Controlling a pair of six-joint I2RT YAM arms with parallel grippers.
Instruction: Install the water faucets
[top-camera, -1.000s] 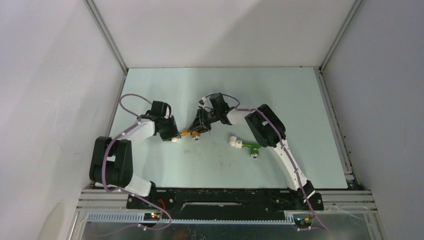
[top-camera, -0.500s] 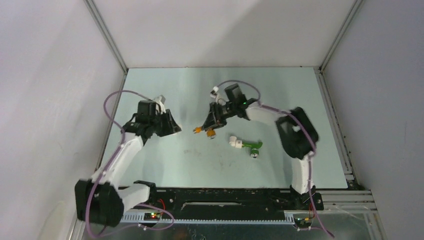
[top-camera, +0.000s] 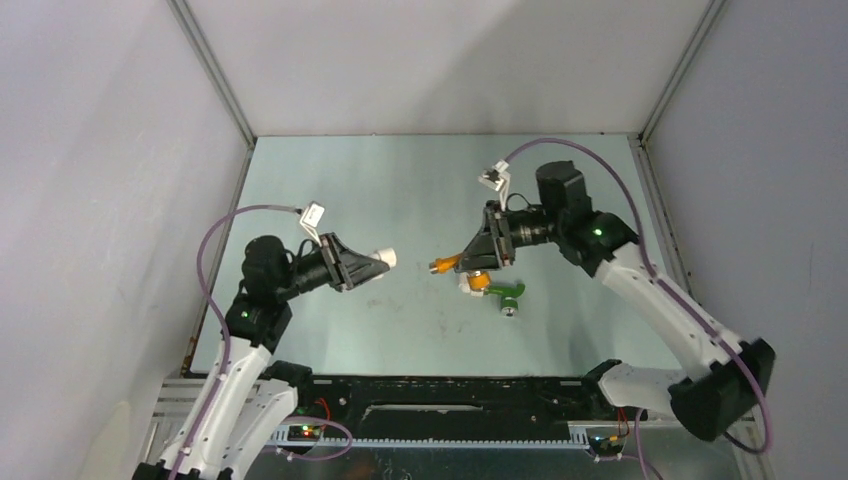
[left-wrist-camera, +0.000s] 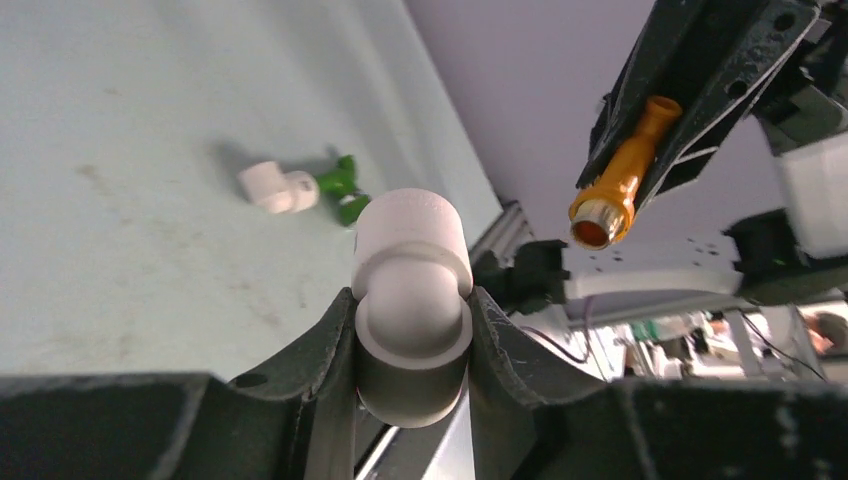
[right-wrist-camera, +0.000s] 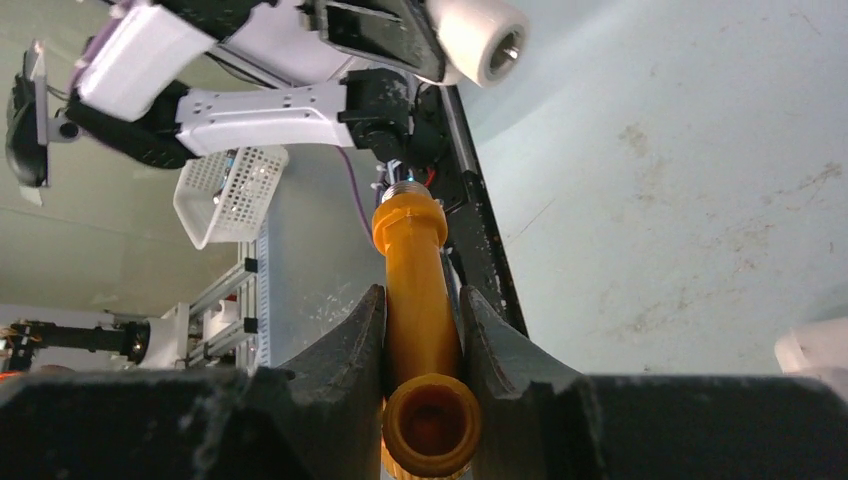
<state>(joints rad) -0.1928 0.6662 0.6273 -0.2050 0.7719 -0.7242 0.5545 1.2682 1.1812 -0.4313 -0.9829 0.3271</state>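
Note:
My right gripper (top-camera: 470, 262) is shut on the orange faucet (top-camera: 452, 265), held above the table with its threaded end pointing left; in the right wrist view the faucet (right-wrist-camera: 415, 300) sits between the fingers. My left gripper (top-camera: 372, 262) is shut on a white elbow fitting (top-camera: 384, 257), its open end facing right toward the orange faucet, a gap between them. In the left wrist view the fitting (left-wrist-camera: 411, 290) fills the jaws and the orange faucet (left-wrist-camera: 620, 175) hangs ahead. The green faucet (top-camera: 505, 294) lies on the table, joined to a second white elbow (top-camera: 468, 283).
The pale green table (top-camera: 420, 180) is walled by white panels at the back and sides. A black base rail (top-camera: 440, 400) runs along the near edge. A white basket (right-wrist-camera: 230, 195) shows beyond the table in the right wrist view.
Both arms have lifted and drawn apart: the left gripper carried the white elbow slightly rightward, the right gripper carried the orange faucet rightward above the green faucet. The two held parts now face each other.

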